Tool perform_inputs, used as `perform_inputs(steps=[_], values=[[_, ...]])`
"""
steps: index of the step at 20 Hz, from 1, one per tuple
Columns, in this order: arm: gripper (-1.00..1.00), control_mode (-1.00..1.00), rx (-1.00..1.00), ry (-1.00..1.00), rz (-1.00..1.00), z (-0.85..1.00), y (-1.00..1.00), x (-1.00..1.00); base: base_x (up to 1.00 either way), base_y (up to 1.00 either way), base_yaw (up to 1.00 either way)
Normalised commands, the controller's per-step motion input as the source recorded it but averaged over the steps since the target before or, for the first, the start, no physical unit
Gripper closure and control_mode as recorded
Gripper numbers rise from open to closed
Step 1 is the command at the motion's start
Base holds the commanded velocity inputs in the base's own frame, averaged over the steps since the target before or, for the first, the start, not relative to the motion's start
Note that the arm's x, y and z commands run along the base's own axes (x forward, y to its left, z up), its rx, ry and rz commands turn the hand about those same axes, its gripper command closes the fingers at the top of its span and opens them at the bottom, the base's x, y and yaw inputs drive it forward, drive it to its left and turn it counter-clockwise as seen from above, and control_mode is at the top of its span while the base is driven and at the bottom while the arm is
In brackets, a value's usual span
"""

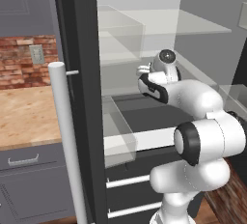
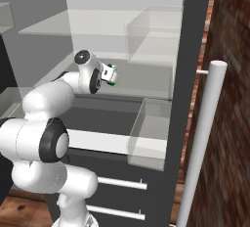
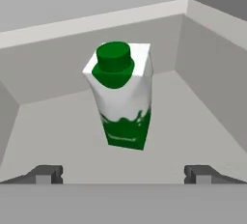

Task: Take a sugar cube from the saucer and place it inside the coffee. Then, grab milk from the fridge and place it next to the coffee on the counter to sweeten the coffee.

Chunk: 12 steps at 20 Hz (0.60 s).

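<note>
The gripper (image 3: 123,175), jaws wide and empty, faces the milk (image 3: 123,95) standing upright on the fridge (image 1: 79,97) shelf. The carton looks light, fairly stiff, smooth-sided; best clamped across its flat mid-body.

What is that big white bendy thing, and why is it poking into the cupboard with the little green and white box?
The white bendy thing is a robot arm. It stands on a base that can drive around a pretend kitchen. The cupboard is really a fridge with its door open and clear glass shelves inside. Two pictures come from cameras on the base behind the arm, one on each side. The third comes from a camera on the robot's hand, looking straight ahead. There you see the milk, a white carton with a green cap, standing upright on a fridge shelf. The two small grey fingers at the bottom are spread wide open, on either side and short of the milk. Nothing is held yet.
</note>
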Motion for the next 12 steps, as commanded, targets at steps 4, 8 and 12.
perform_inputs(steps=[4,8,12], values=[[-1.0,-1.0,0.0,-0.08,0.0,-0.06,0.0,0.41,0.0,0.0,0.0],[-1.0,-1.0,0.0,-0.01,0.0,0.0,0.0,0.42,0.0,0.0,0.0],[-1.0,-1.0,0.0,0.0,0.0,0.0,-0.01,0.4,0.0,0.0,0.0]])
